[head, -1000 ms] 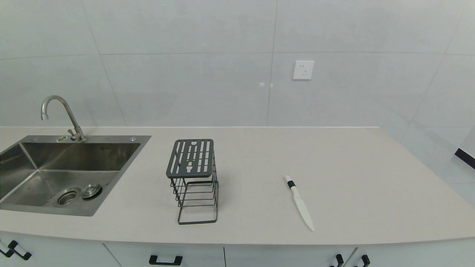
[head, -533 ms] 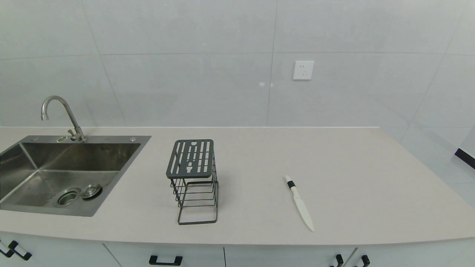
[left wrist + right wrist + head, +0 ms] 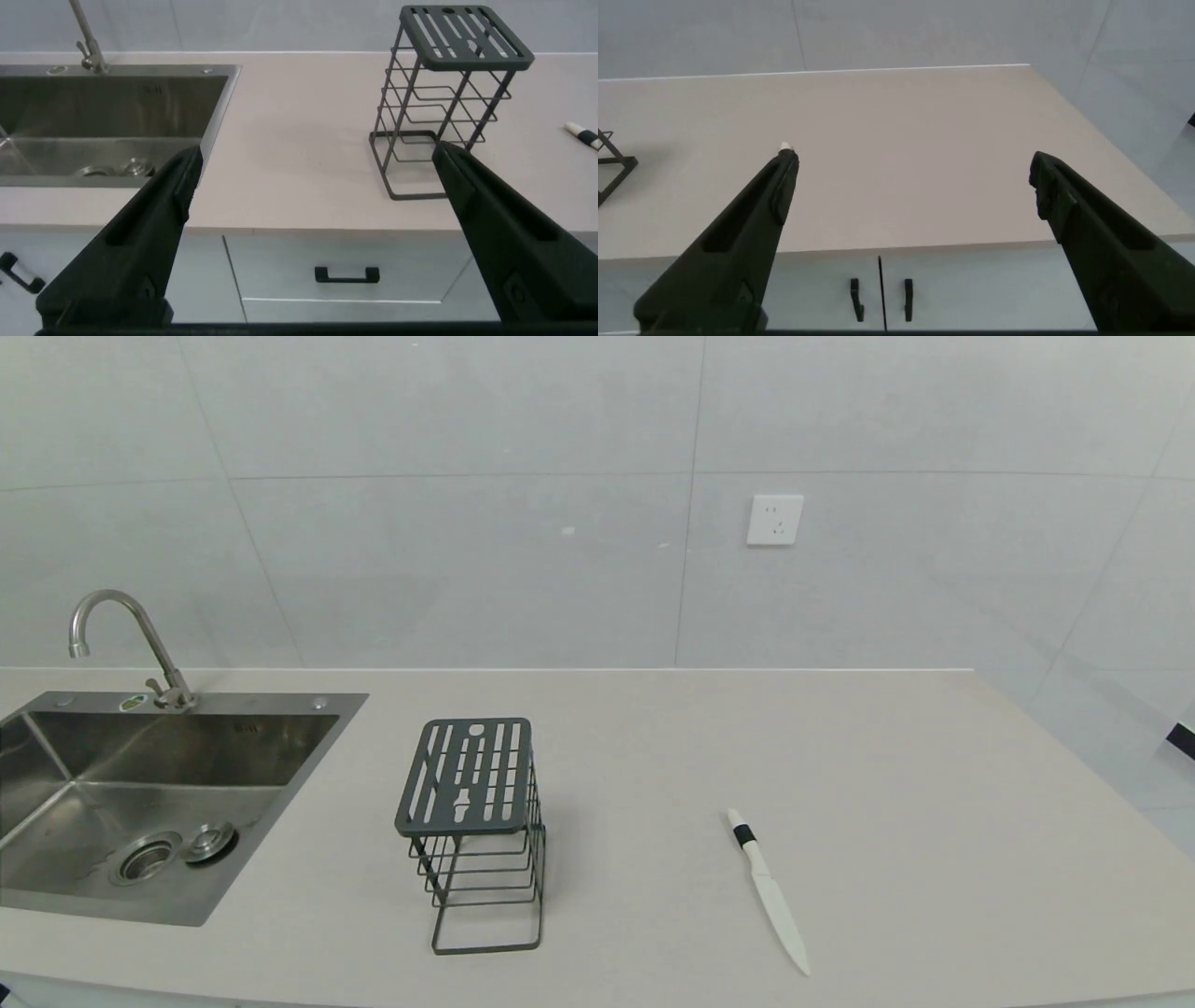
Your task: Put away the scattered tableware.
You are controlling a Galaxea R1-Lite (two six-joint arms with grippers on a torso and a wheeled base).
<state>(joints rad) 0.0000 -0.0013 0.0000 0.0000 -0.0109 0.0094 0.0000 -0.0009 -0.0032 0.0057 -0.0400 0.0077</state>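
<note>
Head high, wrists low; all share counter (image 3: pixel 887 775)

You have a pale countertop (image 3: pixel 653 747) in front of you. On it stands a dark wire rack (image 3: pixel 471 831) with a slotted top (upright, near the middle). Well apart to its right lies a white knife (image 3: pixel 767 889) with a black band, flat, blade tip toward the front edge. A steel sink (image 3: pixel 187 702) is set into the counter's left end.
</note>
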